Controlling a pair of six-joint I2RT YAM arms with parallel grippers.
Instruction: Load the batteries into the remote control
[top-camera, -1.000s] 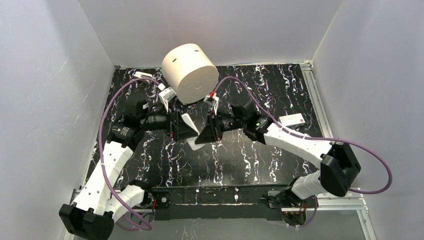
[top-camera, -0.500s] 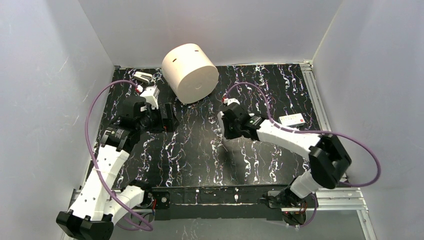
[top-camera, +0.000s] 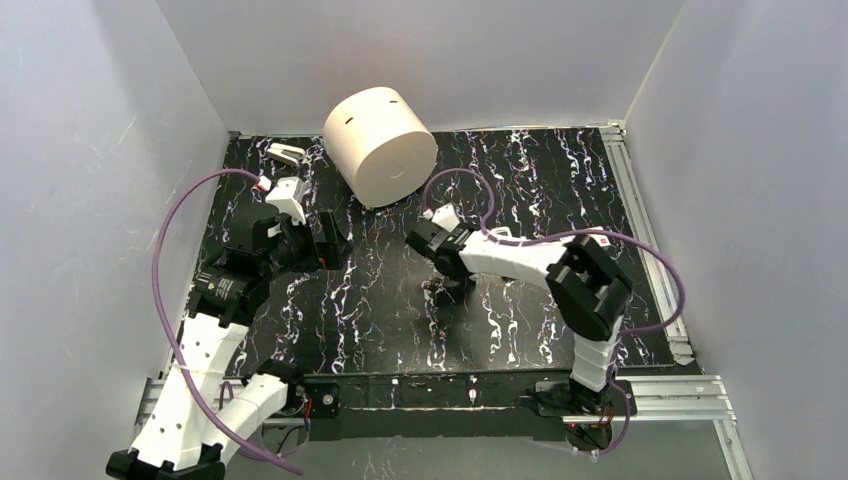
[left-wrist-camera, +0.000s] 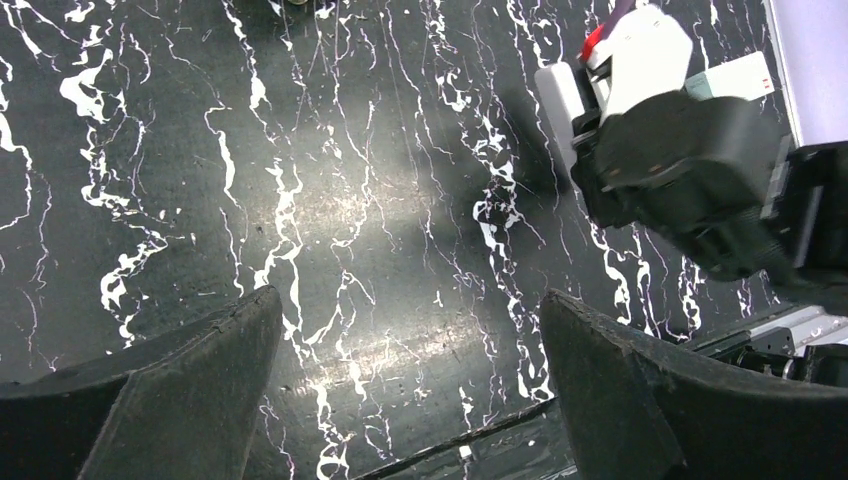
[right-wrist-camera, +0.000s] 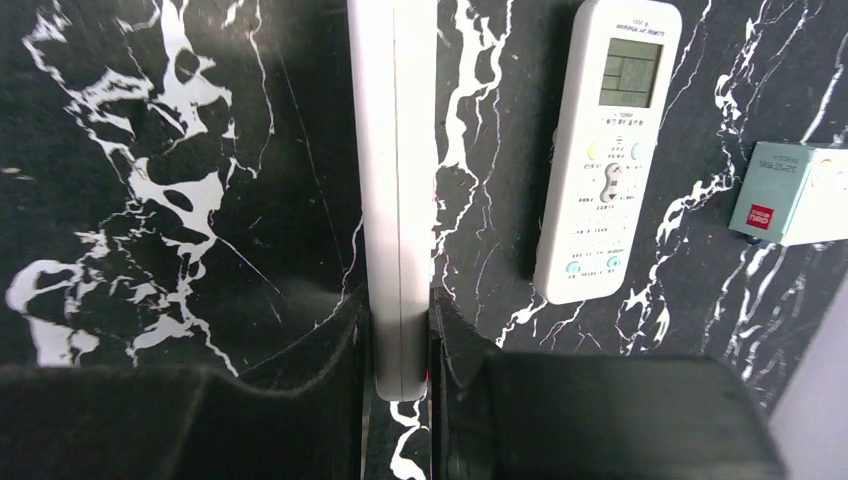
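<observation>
Though edge-on, slim plastic remote (right-wrist-camera: 395, 150).

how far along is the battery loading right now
Done: nothing visible; no batteries show in any view. In hand: the right gripper is shut on a slim white remote-like body, held on edge beside a face-up white remote. The left gripper is open and empty. Left: finding the batteries and fitting them, so essentially the whole job.
</observation>
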